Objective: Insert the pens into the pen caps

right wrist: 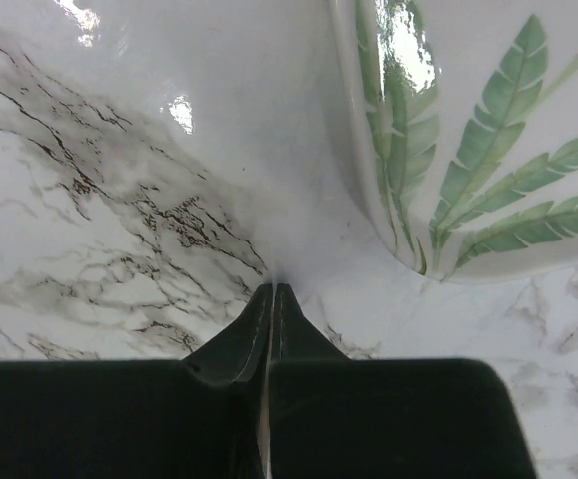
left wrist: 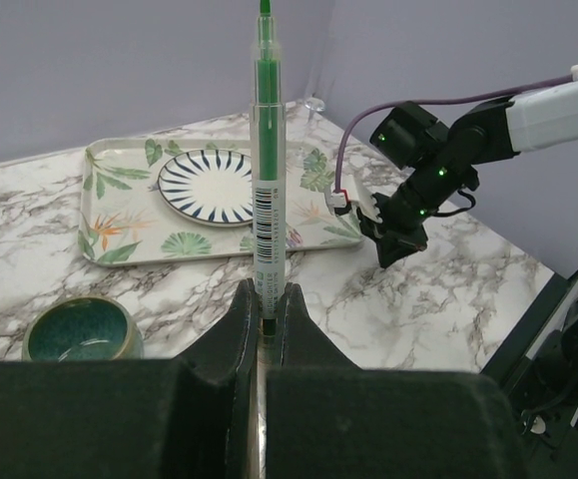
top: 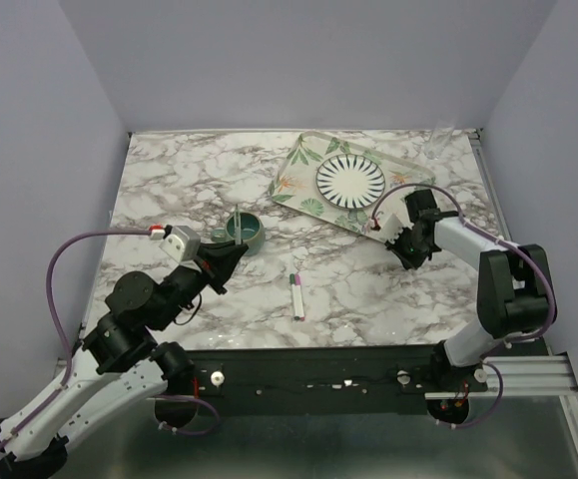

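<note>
Looking from above: two loose pens lie flat mid-desk (top: 169,190), pink at the far end of one; I can't make out the caps.
Left wrist: left jaws clamped on an upright green-cored pen (left wrist: 267,150); bowl (left wrist: 79,302) and tray (left wrist: 119,249) beyond.
Right wrist: right jaws together, tips at the desk beside the tray's rim.

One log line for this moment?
left gripper: shut on green pen, upright | right gripper: shut, beside tray corner | other two pens: lying on table
</note>
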Robot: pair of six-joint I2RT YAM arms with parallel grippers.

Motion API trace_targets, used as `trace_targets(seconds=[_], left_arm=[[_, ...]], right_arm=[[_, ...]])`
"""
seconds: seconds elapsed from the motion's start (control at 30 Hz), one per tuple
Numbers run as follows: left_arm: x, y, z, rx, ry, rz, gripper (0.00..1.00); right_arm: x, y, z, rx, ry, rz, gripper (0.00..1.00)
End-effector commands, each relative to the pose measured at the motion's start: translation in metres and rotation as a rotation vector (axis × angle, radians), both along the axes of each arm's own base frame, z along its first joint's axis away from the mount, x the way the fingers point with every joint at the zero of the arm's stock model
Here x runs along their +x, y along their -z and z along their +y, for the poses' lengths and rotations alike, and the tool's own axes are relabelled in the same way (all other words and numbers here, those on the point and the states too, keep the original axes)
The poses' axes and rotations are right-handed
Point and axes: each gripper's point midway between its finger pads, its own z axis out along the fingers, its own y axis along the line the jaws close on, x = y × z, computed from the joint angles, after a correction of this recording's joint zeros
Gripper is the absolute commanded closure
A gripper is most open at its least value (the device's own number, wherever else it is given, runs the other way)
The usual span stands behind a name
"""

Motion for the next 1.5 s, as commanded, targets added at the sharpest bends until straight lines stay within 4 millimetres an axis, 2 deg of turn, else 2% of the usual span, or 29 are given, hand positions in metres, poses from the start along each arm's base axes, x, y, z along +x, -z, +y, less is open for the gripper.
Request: trace_targets(seconds=[0.0,0.07,0.17,0.33,0.47,0.5,0.53,0.57,0.63,0.7,0.77,0.9,0.97,1.0,1.1,1.27,1.47], left_arm=[[0.002,-0.007,0.006,-0.024,-0.030,-0.015,1.00],[0.003,-0.005,0.006,-0.022,-0.031,-0.013,1.00],[0.003,-0.005,0.004,-0.018,-0.025,-0.011,1.00],[0.002,-0.005,0.005,-0.022,-0.026,-0.011,1.00],[0.003,-0.003,0.005,-0.020,-0.029,-0.007,1.00],[0.003,-0.003,0.004,-0.021,-0.027,-0.006,1.00],[0.003,-0.003,0.004,-0.021,-0.026,-0.006,1.00],[0.003,-0.002,0.002,-0.017,-0.020,-0.001,1.00],[0.002,-0.002,0.001,-0.018,-0.013,-0.001,1.00],[0.001,-0.003,-0.001,-0.022,0.001,-0.001,1.00],[0.000,-0.002,-0.002,-0.024,0.007,-0.001,1.00],[-0.001,-0.003,-0.004,-0.026,0.017,-0.002,1.00],[-0.002,-0.003,-0.005,-0.026,0.026,-0.002,1.00],[-0.002,-0.003,-0.006,-0.026,0.031,0.000,1.00],[-0.004,-0.004,-0.006,-0.030,0.039,-0.002,1.00],[-0.005,-0.005,-0.005,-0.037,0.039,-0.006,1.00],[-0.005,-0.004,-0.004,-0.036,0.034,-0.005,1.00]], right_arm=[[-0.010,0.006,0.006,0.034,0.058,0.061,0.95],[-0.005,-0.002,0.010,0.051,0.067,0.034,0.99],[0.003,-0.015,0.017,0.084,0.116,0.028,0.99],[0.005,-0.033,0.034,0.144,0.164,0.029,0.99],[0.010,-0.034,0.026,0.103,0.209,-0.008,0.98],[0.014,-0.033,0.015,0.053,0.267,-0.031,0.94],[0.018,-0.031,0.008,0.020,0.306,-0.048,0.86],[0.024,-0.032,0.002,0.001,0.351,-0.073,0.82],[0.023,-0.031,-0.017,0.001,0.481,-0.051,0.76],[0.014,-0.022,-0.020,0.034,0.541,0.018,0.66],[0.004,-0.014,-0.025,0.013,0.553,0.045,0.64],[0.001,-0.018,-0.025,0.032,0.554,0.006,0.60],[-0.006,-0.020,-0.031,0.007,0.575,0.011,0.48],[-0.009,-0.021,-0.035,-0.016,0.591,0.006,0.46],[-0.011,-0.020,-0.034,-0.001,0.610,0.018,0.46],[-0.026,0.003,-0.042,-0.063,0.643,0.095,0.54],[-0.032,0.007,-0.041,-0.058,0.634,0.140,0.56]])
